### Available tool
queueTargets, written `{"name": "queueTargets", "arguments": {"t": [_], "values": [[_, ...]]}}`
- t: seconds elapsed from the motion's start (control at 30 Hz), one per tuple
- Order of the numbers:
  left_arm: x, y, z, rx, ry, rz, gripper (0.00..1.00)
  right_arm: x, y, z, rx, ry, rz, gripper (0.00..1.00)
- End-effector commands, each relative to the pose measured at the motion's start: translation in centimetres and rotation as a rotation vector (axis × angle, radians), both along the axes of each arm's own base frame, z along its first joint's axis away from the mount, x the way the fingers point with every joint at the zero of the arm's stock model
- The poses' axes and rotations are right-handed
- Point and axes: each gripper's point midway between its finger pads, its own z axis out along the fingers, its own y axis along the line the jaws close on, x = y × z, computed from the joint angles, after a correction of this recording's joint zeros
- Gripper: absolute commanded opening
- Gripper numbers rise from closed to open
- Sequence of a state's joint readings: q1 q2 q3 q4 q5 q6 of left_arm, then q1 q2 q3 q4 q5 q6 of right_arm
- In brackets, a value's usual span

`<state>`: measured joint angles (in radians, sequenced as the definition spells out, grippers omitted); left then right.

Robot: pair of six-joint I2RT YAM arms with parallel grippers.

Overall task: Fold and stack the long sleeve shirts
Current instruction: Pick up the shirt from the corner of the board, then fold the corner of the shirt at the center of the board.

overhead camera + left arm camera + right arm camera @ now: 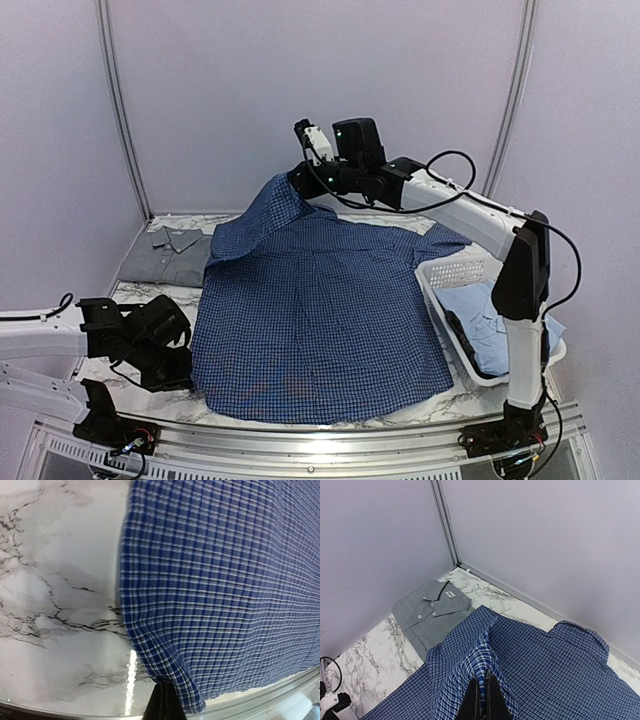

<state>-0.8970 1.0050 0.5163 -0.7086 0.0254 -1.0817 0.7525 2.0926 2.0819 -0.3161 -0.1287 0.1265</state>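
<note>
Spread over the middle of the worktop [140, 295], the dark blue check shirt [320, 320] is pinched by the left pincer [185, 365] at its lower-left hem corner and by the right pincer [300, 180] at its raised upper-centre shoulder, seemingly to draw that side taut for folding.

Even soft light, glare on tabletop [131, 680] (left wrist), warped edges
</note>
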Motion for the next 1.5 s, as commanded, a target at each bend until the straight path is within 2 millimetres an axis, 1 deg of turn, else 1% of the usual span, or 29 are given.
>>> {"name": "queueTargets", "arguments": {"t": [0.0, 0.1, 0.2, 0.27, 0.3, 0.33, 0.37, 0.53, 0.7, 0.87, 0.97, 1.13, 1.23, 1.37, 1.47], "values": [[1.3, -2.1, 2.3, -0.024, -0.062, -0.091, 0.00, 2.1, -2.8, 3.9, 0.020, -0.093, -0.076, 0.00], [1.9, -3.4, 3.4, -0.026, -0.088, -0.154, 0.00, 3.1, -5.0, 6.0, 0.030, -0.142, -0.129, 0.00], [2.8, -5.1, 4.9, -0.038, -0.121, -0.219, 0.00, 4.0, -7.3, 7.9, 0.035, -0.190, -0.185, 0.00], [3.2, -6.2, 5.8, -0.044, -0.140, -0.265, 0.00, 4.6, -9.2, 9.0, 0.036, -0.213, -0.228, 0.00], [3.4, -6.8, 6.2, -0.050, -0.148, -0.288, 0.00, 4.9, -9.9, 9.3, 0.036, -0.217, -0.242, 0.00], [3.5, -7.4, 6.5, -0.054, -0.153, -0.312, 0.00, 5.3, -11.0, 9.6, 0.031, -0.224, -0.280, 0.00], [3.5, -7.9, 6.6, -0.053, -0.149, -0.336, 0.00, 5.5, -11.9, 9.9, 0.026, -0.231, -0.304, 0.00], [3.4, -10.5, 7.3, -0.066, -0.146, -0.454, 0.00, 6.5, -16.0, 10.2, -0.018, -0.240, -0.427, 0.00], [3.3, -13.1, 8.1, -0.098, -0.141, -0.564, 0.00, 6.5, -18.7, 10.2, -0.044, -0.241, -0.492, 0.00], [3.0, -16.1, 8.8, -0.141, -0.129, -0.679, 0.00, 6.8, -19.7, 9.7, -0.079, -0.236, -0.517, 0.00], [2.4, -17.7, 9.0, -0.181, -0.102, -0.741, 0.00, 7.1, -20.0, 8.9, -0.097, -0.221, -0.529, 0.00], [2.2, -20.0, 9.0, -0.233, -0.069, -0.801, 0.00, 7.6, -20.2, 7.5, -0.116, -0.192, -0.525, 0.00], [2.0, -20.9, 8.5, -0.247, -0.046, -0.826, 0.00, 7.4, -19.7, 6.9, -0.110, -0.170, -0.502, 0.00], [1.8, -21.0, 7.2, -0.238, -0.016, -0.843, 0.00, 7.0, -19.2, 6.1, -0.105, -0.137, -0.469, 0.00], [1.3, -21.2, 6.3, -0.243, 0.012, -0.856, 0.00, 6.5, -19.2, 5.8, -0.104, -0.121, -0.457, 0.00]]}}
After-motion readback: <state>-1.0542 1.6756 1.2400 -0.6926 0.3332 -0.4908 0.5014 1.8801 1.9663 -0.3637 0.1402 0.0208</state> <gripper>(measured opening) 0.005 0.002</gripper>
